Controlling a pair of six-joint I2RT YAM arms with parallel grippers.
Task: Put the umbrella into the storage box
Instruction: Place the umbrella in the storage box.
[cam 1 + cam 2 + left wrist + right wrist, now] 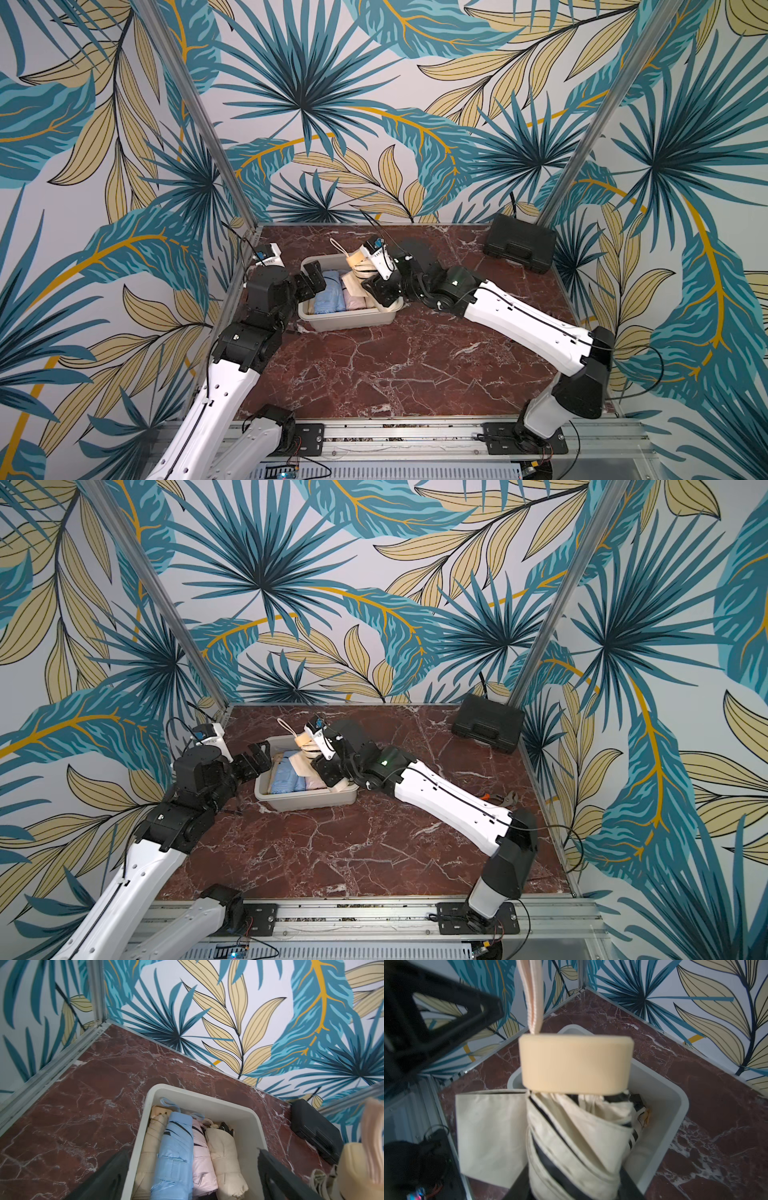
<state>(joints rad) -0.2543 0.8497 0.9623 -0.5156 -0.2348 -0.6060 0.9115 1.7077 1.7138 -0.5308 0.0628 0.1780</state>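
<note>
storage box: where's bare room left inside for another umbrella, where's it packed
Free: the strip inside the storage box between the cream umbrella and the wall nearest the black case. Crowded: beige umbrella, blue umbrella and pink umbrella fill the rest side by side.

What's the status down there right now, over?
Left gripper open, over storage box. Right gripper shut on cream umbrella, tilted over box, handle up. Four folded umbrellas already inside, crowding the space.
</note>
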